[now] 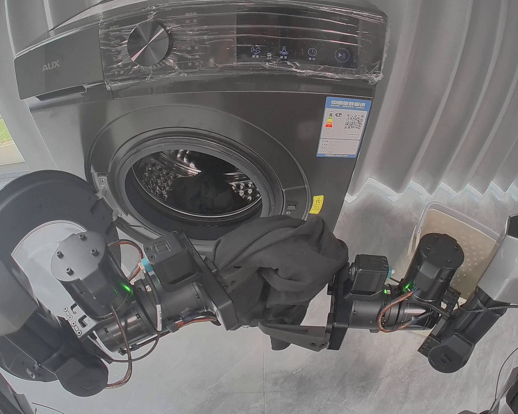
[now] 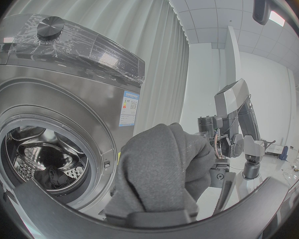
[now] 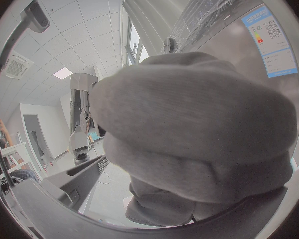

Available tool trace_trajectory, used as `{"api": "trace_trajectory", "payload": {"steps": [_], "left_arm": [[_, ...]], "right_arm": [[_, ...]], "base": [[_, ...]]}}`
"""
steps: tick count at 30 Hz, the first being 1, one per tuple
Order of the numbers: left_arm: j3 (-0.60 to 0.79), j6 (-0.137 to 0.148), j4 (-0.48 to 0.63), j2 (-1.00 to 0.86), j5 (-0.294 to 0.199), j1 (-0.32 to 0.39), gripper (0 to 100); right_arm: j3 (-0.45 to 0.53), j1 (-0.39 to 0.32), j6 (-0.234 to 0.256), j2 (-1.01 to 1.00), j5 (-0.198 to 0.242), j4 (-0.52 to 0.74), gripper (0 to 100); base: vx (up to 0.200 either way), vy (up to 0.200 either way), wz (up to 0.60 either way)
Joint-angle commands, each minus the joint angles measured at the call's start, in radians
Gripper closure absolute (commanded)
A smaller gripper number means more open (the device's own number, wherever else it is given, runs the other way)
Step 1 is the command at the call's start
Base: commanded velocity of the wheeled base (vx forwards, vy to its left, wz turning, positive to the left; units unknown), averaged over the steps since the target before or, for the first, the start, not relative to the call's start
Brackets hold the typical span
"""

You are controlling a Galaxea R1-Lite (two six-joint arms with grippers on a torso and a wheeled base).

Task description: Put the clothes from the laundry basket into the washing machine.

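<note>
Before the open drum: a dark grey garment [image 1: 282, 260] hangs bunched in the air, just below and in front of the opening [image 1: 195, 185]. It is carried between the two arms, not lying in the basket or the machine.
Left pincer [image 1: 242, 300]: clamped on the garment's left side with the cloth bundled over it, probably to bear the weight until the right pincer has hold of it.
Right pincer [image 1: 305, 323]: under the garment's right side, cloth draped over it; it is wide open. It is likely about to close on the cloth.
Washing machine [image 1: 213, 93]: its door [image 1: 34, 214] is swung wide to the robot's left, leaving the way in free. Another dark piece [image 1: 204, 194] lies inside the drum.
Laundry basket [image 1: 460, 225]: on the floor to the right, near the curtain [image 1: 460, 87], well apart from the garment.
Step in hand: judged to be passing the bundle from the left pincer to the right.
</note>
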Motion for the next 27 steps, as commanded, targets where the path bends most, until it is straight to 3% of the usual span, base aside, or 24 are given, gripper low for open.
{"api": "trace_trajectory", "payload": {"steps": [1,6,10,11,20,27], "left_arm": [[-0.001,-0.002,0.0,0.006,0.001,0.0,100],[-0.013,-0.003,0.0,0.006,0.009,0.0,100],[-0.016,-0.006,0.0,0.005,0.015,-0.005,100],[-0.016,-0.009,0.0,0.005,0.018,-0.007,100],[-0.03,-0.048,0.001,0.022,0.07,-0.005,100],[-0.036,-0.051,0.001,0.043,0.093,-0.008,100]], "right_arm": [[-0.004,0.018,-0.001,-0.006,-0.004,0.0,0],[-0.006,0.036,0.001,0.017,-0.053,0.0,0],[-0.033,0.047,0.001,0.024,-0.062,-0.001,0],[-0.035,0.047,0.001,0.024,-0.062,-0.001,100],[-0.001,0.044,0.002,-0.011,-0.074,-0.001,100],[0.066,0.047,0.002,-0.055,-0.087,-0.001,100]], "base": [[0.0,0.0,0.0],[0.0,0.0,0.0],[0.0,0.0,0.0],[0.0,0.0,0.0],[0.0,0.0,0.0],[0.0,0.0,0.0]]}}
